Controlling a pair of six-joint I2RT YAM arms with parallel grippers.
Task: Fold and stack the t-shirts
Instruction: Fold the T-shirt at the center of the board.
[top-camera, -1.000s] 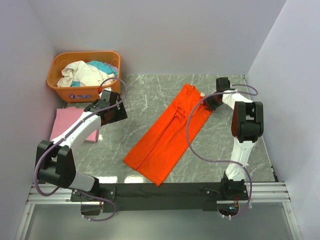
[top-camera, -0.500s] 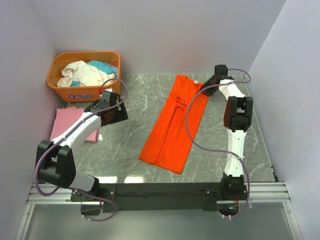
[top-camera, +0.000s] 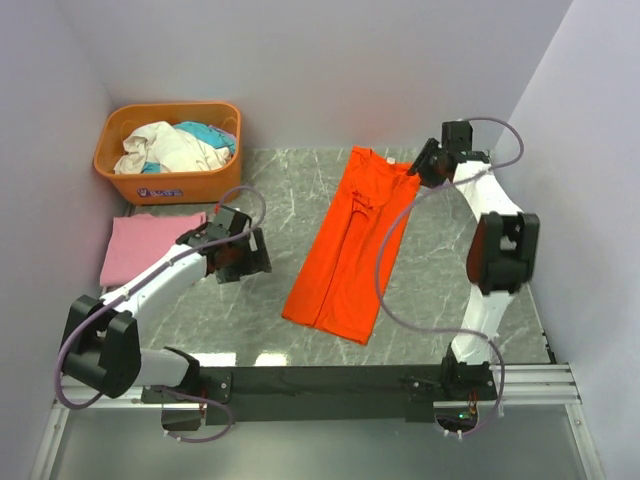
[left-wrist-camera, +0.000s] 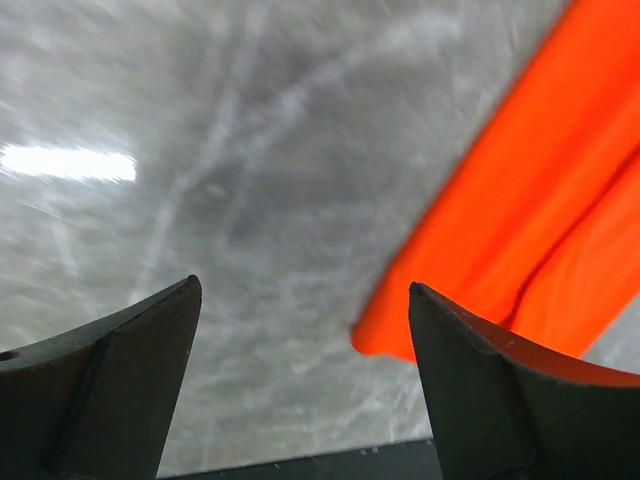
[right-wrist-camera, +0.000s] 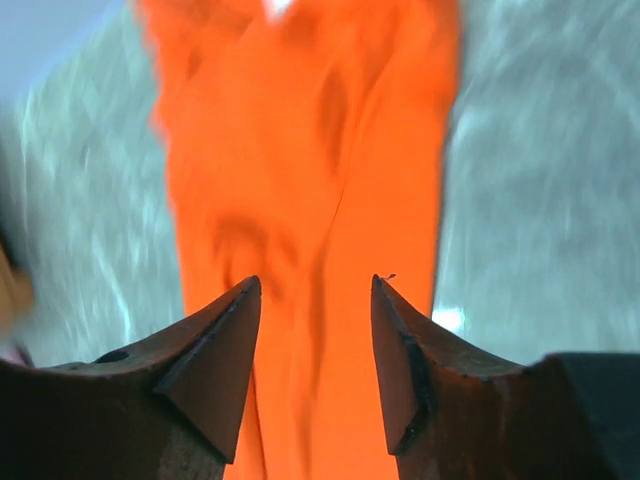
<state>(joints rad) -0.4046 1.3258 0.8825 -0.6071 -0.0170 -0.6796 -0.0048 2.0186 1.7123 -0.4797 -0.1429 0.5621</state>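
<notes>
A long, narrow, folded orange-red t-shirt (top-camera: 345, 250) lies flat in the middle of a grey marble surface (top-camera: 430, 265), its collar end towards the far wall. A light pink t-shirt (top-camera: 140, 245) lies folded at the left edge, just in front of an orange basket (top-camera: 165, 187) heaped with clothes. The left end effector (top-camera: 240, 258) hovers over bare surface, left of the orange-red t-shirt's near end, fingers spread wide and holding nothing. The right end effector (top-camera: 428, 160) is by the collar end, fingers parted, gripping nothing.
</notes>
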